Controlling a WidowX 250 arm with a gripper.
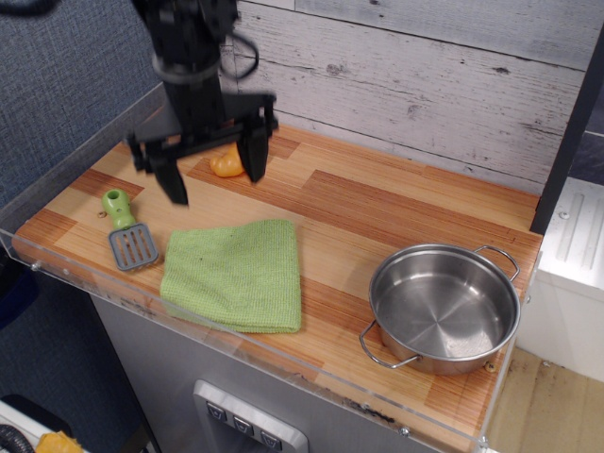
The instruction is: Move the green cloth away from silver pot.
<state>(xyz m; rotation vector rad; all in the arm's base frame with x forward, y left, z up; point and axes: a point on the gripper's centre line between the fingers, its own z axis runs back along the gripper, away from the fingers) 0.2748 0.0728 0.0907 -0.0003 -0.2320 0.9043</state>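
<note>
The light-green waffle cloth [234, 276] lies flat near the front edge of the wooden counter, left of centre. The silver pot [444, 307] stands empty at the front right, a clear gap of bare wood between it and the cloth. My gripper [215, 176] hangs in the air above and behind the cloth, its two black fingers [255, 156] spread wide apart, holding nothing.
A grey spatula with a green handle [126, 230] lies just left of the cloth. A small orange-yellow object [227, 163] sits on the counter behind the gripper. A clear plastic rim runs along the counter's front and left edges. A plank wall stands at the back.
</note>
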